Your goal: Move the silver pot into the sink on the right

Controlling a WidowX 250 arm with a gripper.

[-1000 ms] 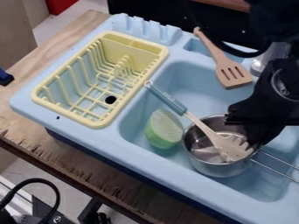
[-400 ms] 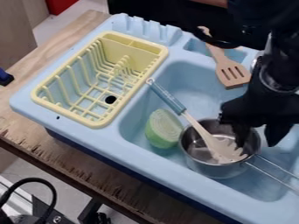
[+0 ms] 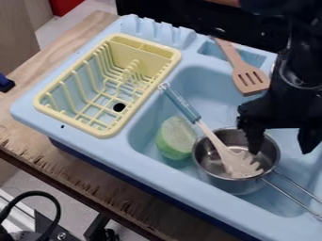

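Silver pot point(image 3: 236, 184): round, shiny metal, double wire handle point(image 3: 291, 198) pointing to the lower right. Sits in the basin point(image 3: 211, 80) of the light blue sink unit point(image 3: 35, 107), by the basin's near edge. Black gripper point(image 3: 282, 140) spread wide over the pot's right side, one finger above the pot's inside, the other outside the rim; nothing held between them.

Sink unit on a rough wooden table point(image 3: 60, 162), splintered near edge. Floor point(image 3: 44, 182) beyond that edge, black cable point(image 3: 58, 204) lower left.

Pale server point(image 3: 182, 104) leans in pot, toothed head inside, blue-grey handle out to the upper left. Green vegetable piece point(image 3: 176, 139) just left of pot. Wooden slotted spatula point(image 3: 250, 77) at basin's far edge. Yellow dish rack point(image 3: 45, 100) at unit's left end.
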